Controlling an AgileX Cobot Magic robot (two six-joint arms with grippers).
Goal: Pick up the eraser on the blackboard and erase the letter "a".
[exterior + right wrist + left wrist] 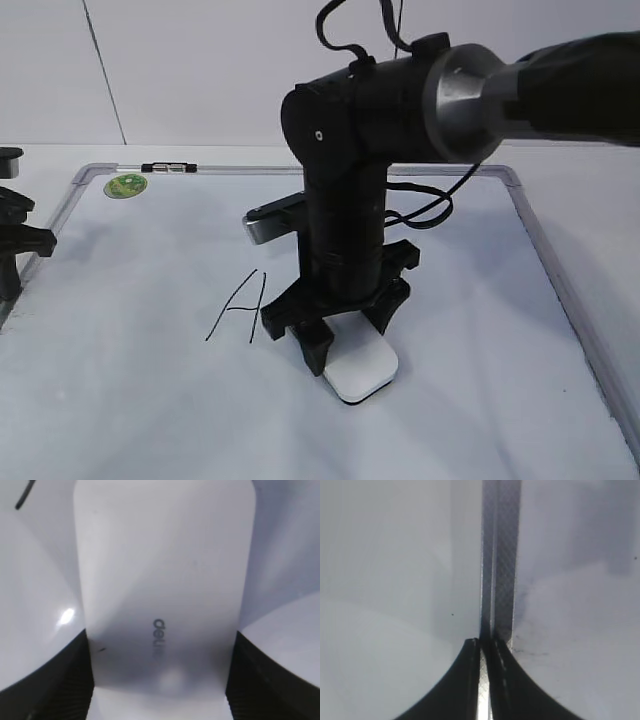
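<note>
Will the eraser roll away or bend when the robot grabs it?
Probably not. The eraser looks like a flat, hard plastic block, so it should stay stiff and lie still. Its smooth, shiny top might be slippery between the right gripper's fingers.

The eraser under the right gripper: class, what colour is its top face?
White, with small grey lettering; the eraser shows best in the right wrist view.

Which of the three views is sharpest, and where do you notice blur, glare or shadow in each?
Exterior view: sharpest, with the capital A crisp and a soft shadow under the right gripper near the eraser. Right wrist view: the eraser is very close and soft-focused, with a glare spot to its left. Left wrist view: the board's frame is blurred and the left gripper dark.
</note>
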